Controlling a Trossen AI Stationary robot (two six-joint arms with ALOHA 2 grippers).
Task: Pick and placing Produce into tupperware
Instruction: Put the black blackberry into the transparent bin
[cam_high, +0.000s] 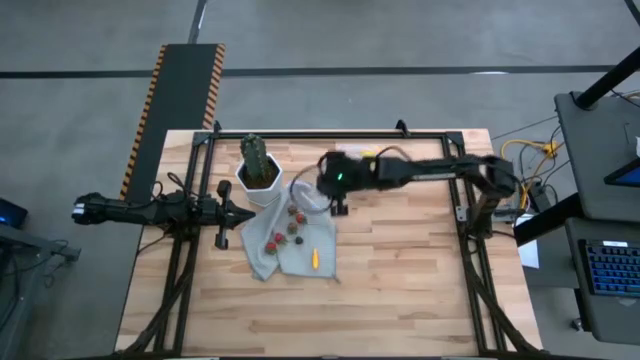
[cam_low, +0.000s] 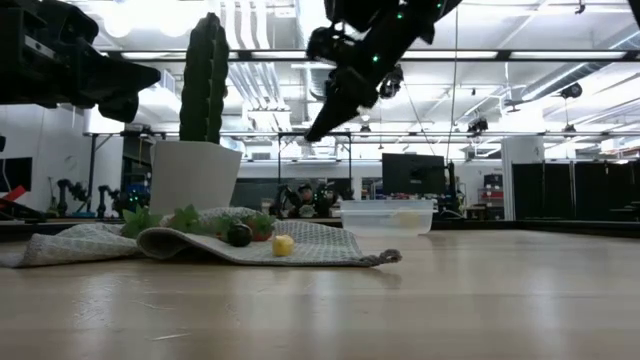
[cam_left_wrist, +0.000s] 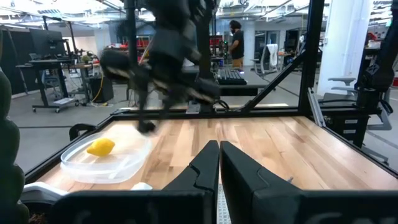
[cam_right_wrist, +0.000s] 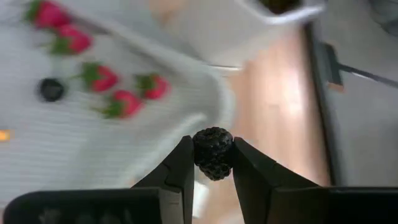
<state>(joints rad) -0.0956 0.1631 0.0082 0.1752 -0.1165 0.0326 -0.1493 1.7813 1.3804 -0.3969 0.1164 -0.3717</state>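
Above the table, high view: right gripper (cam_high: 339, 207) hovers beside the tupperware (cam_high: 305, 195); left gripper (cam_high: 243, 216) waits by the cactus pot (cam_high: 260, 183).
Low view: tupperware (cam_low: 387, 216) sits behind the grey cloth (cam_low: 300, 245).
Left wrist view: fingers (cam_left_wrist: 202, 168) pressed together, empty; lemon (cam_left_wrist: 101, 147) lies inside the tupperware.
Right wrist view: fingers (cam_right_wrist: 180, 168) pinch a dark berry (cam_right_wrist: 212, 153); red berries (cam_right_wrist: 127, 102) lie on the cloth.

Right end effector (cam_right_wrist: 211, 163) raised, fingers pinched, left end effector (cam_left_wrist: 219, 163) closed, arm raised at table's left edge
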